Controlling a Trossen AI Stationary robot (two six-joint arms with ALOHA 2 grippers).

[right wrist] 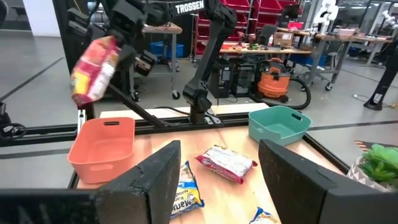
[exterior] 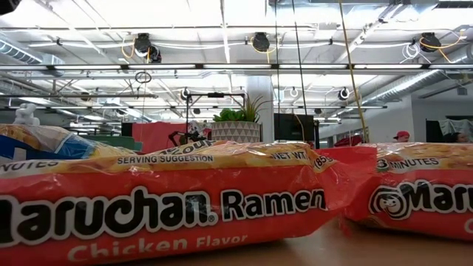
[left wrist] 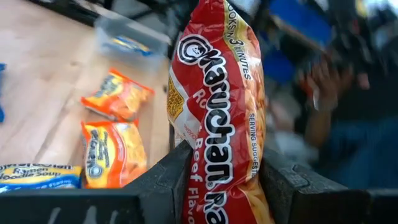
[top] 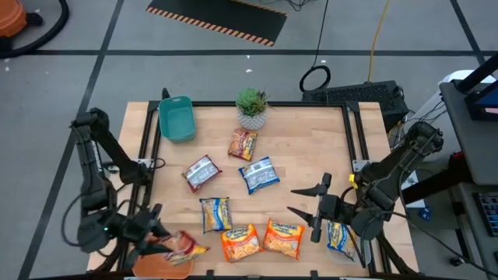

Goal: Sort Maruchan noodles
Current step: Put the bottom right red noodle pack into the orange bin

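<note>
My left gripper (top: pixel 159 233) is at the table's near-left corner, shut on a dark red Maruchan packet (top: pixel 184 246) held over an orange bin (top: pixel 167 267). My right gripper (top: pixel 294 201) hangs open near the table's near-right part, touching nothing, beside a clear bin (top: pixel 342 239) with a blue-and-yellow packet in it. Flat on the table lie two orange packets (top: pixel 240 243) (top: pixel 284 237), a blue-and-yellow one (top: pixel 215 214), a blue one (top: pixel 258 175), a silver-red one (top: pixel 201 173) and a red-orange one (top: pixel 243 144). My left gripper pinches the dark red packet between its two fingers (left wrist: pixel 166 180), at the packet's end part (left wrist: pixel 217 186). It comes from the table's left. The packet is lifted clear and sticks out past the fingertips, tilted, above the orange bin (right wrist: pixel 102 149).
A teal bin (top: pixel 177 118) stands at the far-left corner and a small potted plant (top: pixel 252 107) at the far edge's middle. In the low view the two orange packets (exterior: pixel 162 199) (exterior: pixel 421 188) fill the foreground. Bare wood shows at the far right (top: pixel 319 140).
</note>
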